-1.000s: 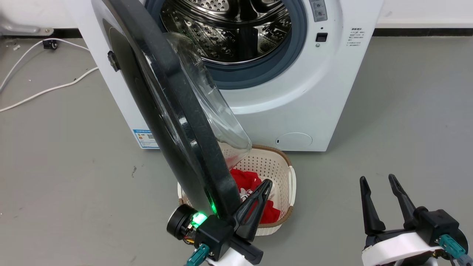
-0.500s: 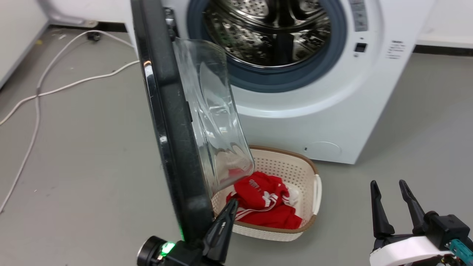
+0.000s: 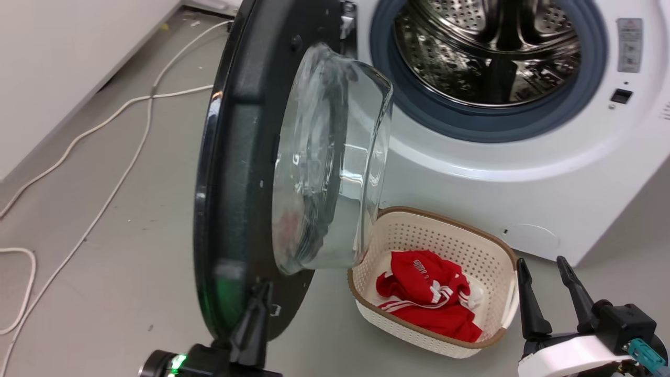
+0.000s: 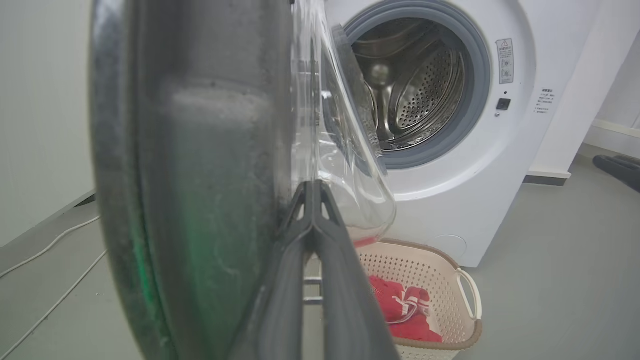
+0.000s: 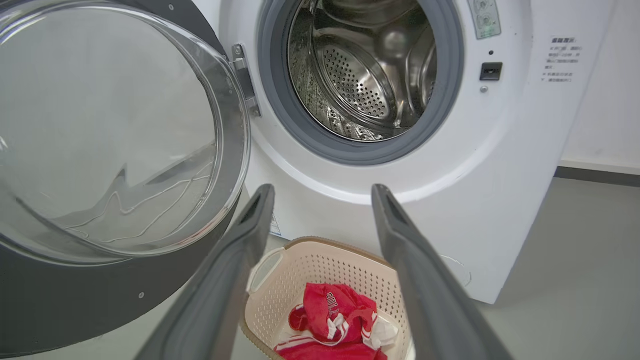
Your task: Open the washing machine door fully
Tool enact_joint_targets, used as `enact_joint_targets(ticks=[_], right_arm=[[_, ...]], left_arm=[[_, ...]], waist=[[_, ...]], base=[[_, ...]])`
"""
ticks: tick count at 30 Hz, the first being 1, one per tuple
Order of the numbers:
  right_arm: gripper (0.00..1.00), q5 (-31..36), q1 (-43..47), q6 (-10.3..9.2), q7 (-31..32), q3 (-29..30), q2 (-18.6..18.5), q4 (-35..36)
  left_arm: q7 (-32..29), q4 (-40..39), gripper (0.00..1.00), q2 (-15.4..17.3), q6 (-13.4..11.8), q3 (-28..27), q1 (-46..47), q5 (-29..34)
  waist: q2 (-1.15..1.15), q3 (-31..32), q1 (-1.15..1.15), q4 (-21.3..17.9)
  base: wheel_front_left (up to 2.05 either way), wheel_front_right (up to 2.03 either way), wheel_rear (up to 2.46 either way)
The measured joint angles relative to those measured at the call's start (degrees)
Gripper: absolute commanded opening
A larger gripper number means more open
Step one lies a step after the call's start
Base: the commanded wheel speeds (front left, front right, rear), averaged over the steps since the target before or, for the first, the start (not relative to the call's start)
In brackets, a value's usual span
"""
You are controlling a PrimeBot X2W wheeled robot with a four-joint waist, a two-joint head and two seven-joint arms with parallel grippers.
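Door (image 3: pixel 241 157) swung wider; I see left claw (image 4: pixel 312 186) pinched closed against its lower edge, right claw (image 3: pixel 540 262) spread empty, floor (image 3: pixel 104 235) beyond

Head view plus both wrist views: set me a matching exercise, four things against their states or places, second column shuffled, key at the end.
1. washing machine door
2. left gripper
3. right gripper
4. red garment

A. open, holding nothing
B. lying in the cream basket
C. standing open, away from the drum
D. fingers shut together beside the door's rim

Pairs: 1-C, 2-D, 3-A, 4-B
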State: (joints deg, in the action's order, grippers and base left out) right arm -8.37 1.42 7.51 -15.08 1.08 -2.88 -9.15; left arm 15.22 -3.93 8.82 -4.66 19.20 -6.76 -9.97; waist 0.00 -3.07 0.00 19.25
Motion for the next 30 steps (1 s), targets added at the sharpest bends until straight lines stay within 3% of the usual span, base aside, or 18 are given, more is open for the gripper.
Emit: enact_joint_targets(ticks=[6,17,23,30], right_arm=[[1.00,0.20,-0.08,0.00,0.00,-0.34,0.00,-0.14],[1.00,0.54,-0.40,0.00,0.92,-0.90,0.00,0.41],[1.00,0.80,-1.20,0.00,1.31,-1.35,-0.01,0.79],[1.00,1.77,-2.02,-0.01,1.49,-2.07,0.00,1.47]], left_arm=[[0.00,1.37,0.00,1.48,-1.08,-4.91,0.39,-1.52],[-0.11,7.26,0.00,6.30,-1.47,-18.14,7.20,-4.59],[-0.11,11.95,0.00,10.60,-0.87,-24.48,9.79,-5.46],[-0.10,20.74,0.00,14.70,0.65,-28.09,15.65,-5.52]], waist=[[0.00,0.35,0.00,1.65],[0.00,-1.65,0.00,-1.14],[0.00,-2.91,0.00,-3.22],[0.00,-4.96,0.00,-4.66]], base=[[0.00,0.00,0.00],[0.00,0.00,0.00],[0.00,0.00,0.00],[0.00,0.00,0.00]])
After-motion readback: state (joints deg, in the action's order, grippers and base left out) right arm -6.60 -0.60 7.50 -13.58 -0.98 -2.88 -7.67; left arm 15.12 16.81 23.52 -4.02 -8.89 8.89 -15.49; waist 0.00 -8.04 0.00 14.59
